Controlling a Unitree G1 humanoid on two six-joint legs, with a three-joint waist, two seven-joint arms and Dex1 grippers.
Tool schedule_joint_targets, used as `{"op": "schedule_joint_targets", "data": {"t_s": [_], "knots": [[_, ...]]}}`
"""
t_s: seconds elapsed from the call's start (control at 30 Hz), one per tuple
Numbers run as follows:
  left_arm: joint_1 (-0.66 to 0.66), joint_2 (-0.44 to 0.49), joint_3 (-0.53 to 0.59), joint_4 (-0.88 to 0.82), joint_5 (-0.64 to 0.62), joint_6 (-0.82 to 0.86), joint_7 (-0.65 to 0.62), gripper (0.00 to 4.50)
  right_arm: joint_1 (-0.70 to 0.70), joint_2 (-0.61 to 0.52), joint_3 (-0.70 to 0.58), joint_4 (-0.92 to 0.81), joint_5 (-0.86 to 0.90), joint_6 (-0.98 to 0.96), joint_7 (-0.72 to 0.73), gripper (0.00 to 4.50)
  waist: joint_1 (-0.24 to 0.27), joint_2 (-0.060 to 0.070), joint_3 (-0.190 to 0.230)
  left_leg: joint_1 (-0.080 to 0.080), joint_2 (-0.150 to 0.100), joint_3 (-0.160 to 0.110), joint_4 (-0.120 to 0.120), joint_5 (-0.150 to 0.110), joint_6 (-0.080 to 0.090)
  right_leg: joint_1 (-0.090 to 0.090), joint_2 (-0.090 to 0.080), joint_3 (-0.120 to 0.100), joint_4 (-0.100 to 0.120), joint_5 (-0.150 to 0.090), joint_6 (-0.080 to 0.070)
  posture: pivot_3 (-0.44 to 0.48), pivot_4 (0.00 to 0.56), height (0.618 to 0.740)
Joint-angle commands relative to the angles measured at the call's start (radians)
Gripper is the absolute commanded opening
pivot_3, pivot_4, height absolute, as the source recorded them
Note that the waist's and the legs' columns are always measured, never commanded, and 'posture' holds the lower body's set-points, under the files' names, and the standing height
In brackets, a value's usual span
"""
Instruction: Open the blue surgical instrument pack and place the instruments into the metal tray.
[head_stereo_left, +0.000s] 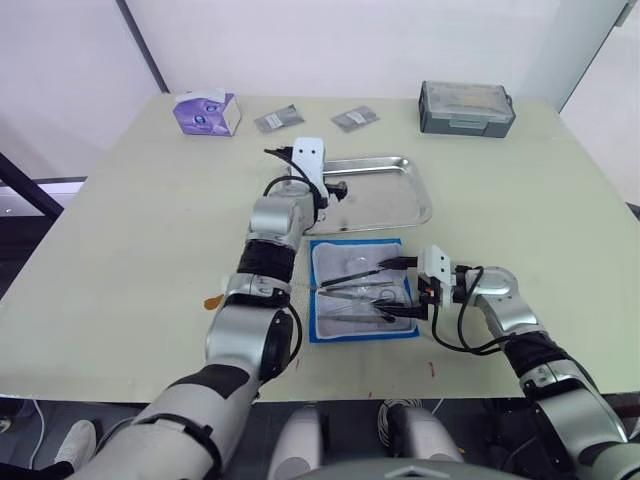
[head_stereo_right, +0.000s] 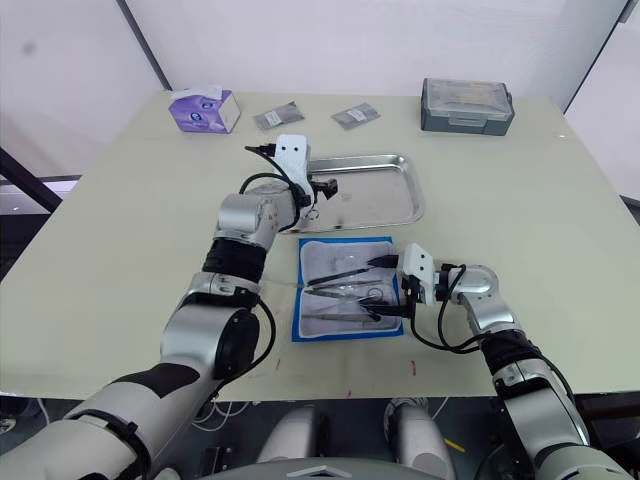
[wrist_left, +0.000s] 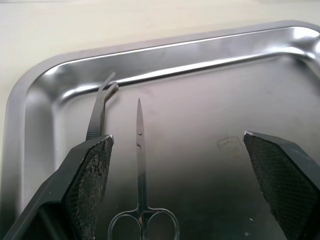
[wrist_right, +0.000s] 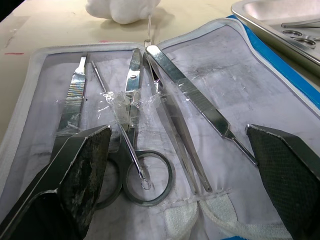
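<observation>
- The pack (head_stereo_left: 362, 290) lies open and flat on the bench (head_stereo_left: 120, 240), near the front edge, just on the near side of the tray (head_stereo_left: 410, 195).
- The right gripper (head_stereo_left: 405, 290) is at the right edge of the pack, fingers wide apart and empty, pointing left over the lining.
- The instruments (wrist_right: 150, 110) in the pack lie side by side, long axes running left to right, so about along the reach of the right gripper; this arm is clearly the nearer one.
- They are thin, shiny steel: ring-handled scissors (wrist_right: 135, 165), tweezers, flat handles. Clear tape crosses some of them, so I judge they may stick when lifted.
- The left gripper (wrist_left: 175, 200) hangs over the left part of the tray, fingers apart, holding nothing.
- In the tray already lie small scissors (wrist_left: 141, 195) and bent forceps (wrist_left: 100, 107).
- The tray is smooth, with a rolled rim.
</observation>
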Motion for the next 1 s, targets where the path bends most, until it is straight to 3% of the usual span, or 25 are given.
{"op": "schedule_joint_targets", "data": {"t_s": [0.03,0.2,0.53,1.0], "knots": [[0.0,0.023,-0.003,-0.116,-0.026,0.031,-0.051,4.41,0.072,-0.014,0.046,0.109,-0.071,0.034,0.002,4.5,0.0,0.0,0.0,0.0,0.0,0.0,0.0,0.0,0.0,0.0,0.0,0.0,0.0,0.0,0.0,0.0,0.15,0.734],[0.038,0.069,-0.005,-0.223,-0.081,0.027,-0.188,4.41,0.071,-0.007,0.042,0.112,-0.063,0.03,0.014,4.5,0.0,0.0,0.0,0.0,0.0,0.0,-0.001,0.0,-0.001,0.0,0.0,0.0,-0.001,0.0,0.0,0.0,0.15,0.734],[0.093,0.179,-0.013,-0.276,-0.122,0.014,-0.381,4.41,0.072,0.026,0.019,0.161,-0.049,-0.01,0.047,4.5,0.0,-0.001,0.0,0.0,0.0,-0.001,-0.003,0.001,-0.003,0.0,0.0,0.0,-0.002,0.0,0.0,0.0,0.15,0.734],[0.225,0.385,-0.073,-0.325,-0.214,-0.177,-0.851,4.41,0.061,0.007,0.007,0.19,-0.07,-0.027,0.043,4.5,0.001,-0.002,-0.001,0.001,0.001,0.0,-0.003,-0.001,0.001,0.001,0.0,0.0,-0.003,0.0,0.0,0.0,0.15,0.734]]}}
